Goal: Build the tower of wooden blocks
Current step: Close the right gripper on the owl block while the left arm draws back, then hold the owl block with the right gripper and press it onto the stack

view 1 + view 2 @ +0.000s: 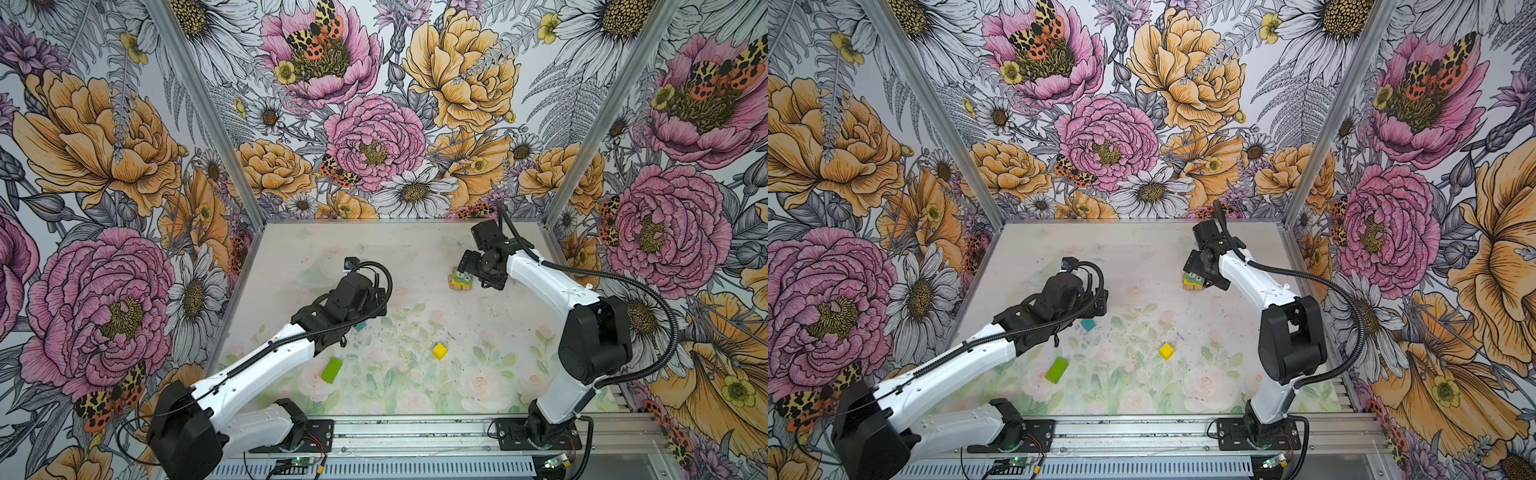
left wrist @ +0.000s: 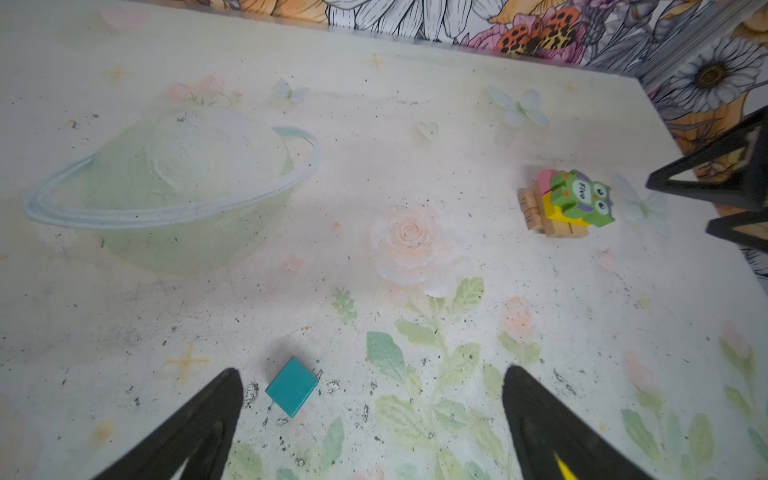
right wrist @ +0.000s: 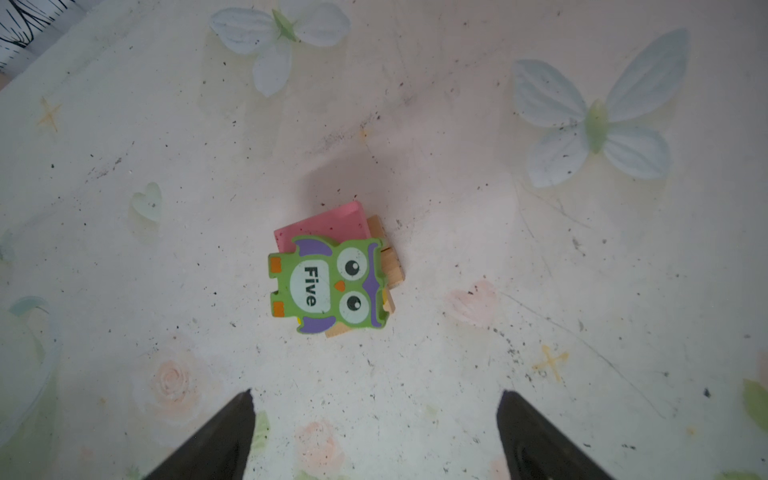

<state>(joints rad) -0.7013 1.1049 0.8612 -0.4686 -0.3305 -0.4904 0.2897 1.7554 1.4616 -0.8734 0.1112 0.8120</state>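
the left arm (image 1: 257, 365) starts at the left base (image 1: 291, 424) on the near side. its upper link lies low and runs outward to the left elbow (image 1: 183, 432), and the forearm slants from there toward the middle. the left wrist (image 1: 349, 299) tips the left gripper (image 2: 372, 374) down and forward, jaws spread wide with nothing held.

the right arm (image 1: 552, 282) rises steeply from the right base (image 1: 536, 432), folds at the right elbow (image 1: 594, 336) and reaches toward the far side. the right wrist (image 1: 490, 257) points the right gripper (image 3: 376, 395) straight down, jaws wide apart and gripping nothing. the two grippers are well apart.
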